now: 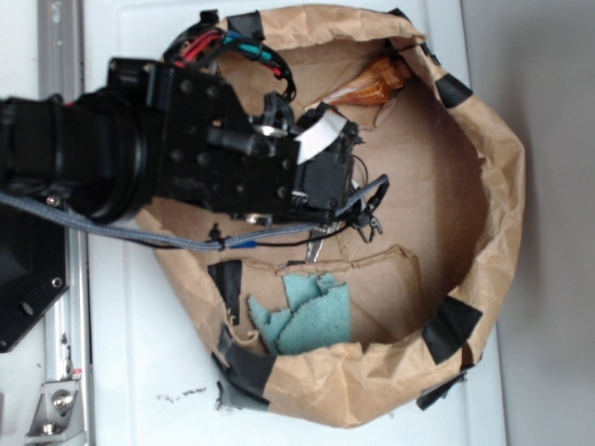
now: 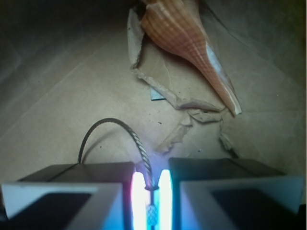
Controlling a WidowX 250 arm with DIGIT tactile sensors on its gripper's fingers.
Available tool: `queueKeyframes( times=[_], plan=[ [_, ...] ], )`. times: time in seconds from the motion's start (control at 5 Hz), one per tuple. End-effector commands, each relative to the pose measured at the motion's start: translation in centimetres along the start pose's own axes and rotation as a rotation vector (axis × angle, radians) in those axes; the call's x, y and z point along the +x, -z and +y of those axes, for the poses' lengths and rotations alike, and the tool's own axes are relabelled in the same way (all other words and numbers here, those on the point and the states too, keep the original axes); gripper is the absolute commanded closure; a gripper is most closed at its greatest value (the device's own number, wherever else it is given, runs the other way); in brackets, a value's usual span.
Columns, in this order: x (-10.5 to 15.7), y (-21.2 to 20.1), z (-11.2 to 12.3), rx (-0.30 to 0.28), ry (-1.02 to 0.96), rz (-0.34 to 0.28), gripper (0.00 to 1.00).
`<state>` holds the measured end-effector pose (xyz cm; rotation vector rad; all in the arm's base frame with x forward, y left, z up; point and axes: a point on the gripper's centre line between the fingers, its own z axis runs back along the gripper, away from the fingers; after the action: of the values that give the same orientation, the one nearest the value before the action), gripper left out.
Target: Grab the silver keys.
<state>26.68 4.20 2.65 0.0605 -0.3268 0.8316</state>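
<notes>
wrist view shows the gripper (image 2: 152, 191) pinched nearly closed on the wire loop (image 2: 115, 127) of the keys (image 1: 321, 243), the cable running down between the two pads (image 2: 139, 191). taking the ring rather than the loose blades probably gives a surer hold. the loop arcs up and to the left ahead of the fingertips; the shell (image 2: 187, 40) lies farther ahead, to the right, well apart. in the exterior view the arm reaches over the bag (image 1: 483, 139) rim with the wrist turned down into it, a key blade dangling just below the gripper, the cloth (image 1: 307, 316) farther off.
</notes>
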Motion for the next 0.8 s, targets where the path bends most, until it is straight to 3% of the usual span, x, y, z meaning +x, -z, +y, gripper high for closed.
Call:
queueKeyframes(
  times=[0.0,0.2,0.4,0.6],
  plan=[
    [0.9,-2.8,0.7,-0.001,0.002,-0.005,1.00],
    [1.8,-7.6,-0.8,-0.087,-0.016,0.101,1.00],
    [1.5,-13.1,-0.4,-0.343,0.057,0.147,1.00],
    [3.4,-15.6,-2.0,-0.230,0.054,0.137,1.00]
  ],
)
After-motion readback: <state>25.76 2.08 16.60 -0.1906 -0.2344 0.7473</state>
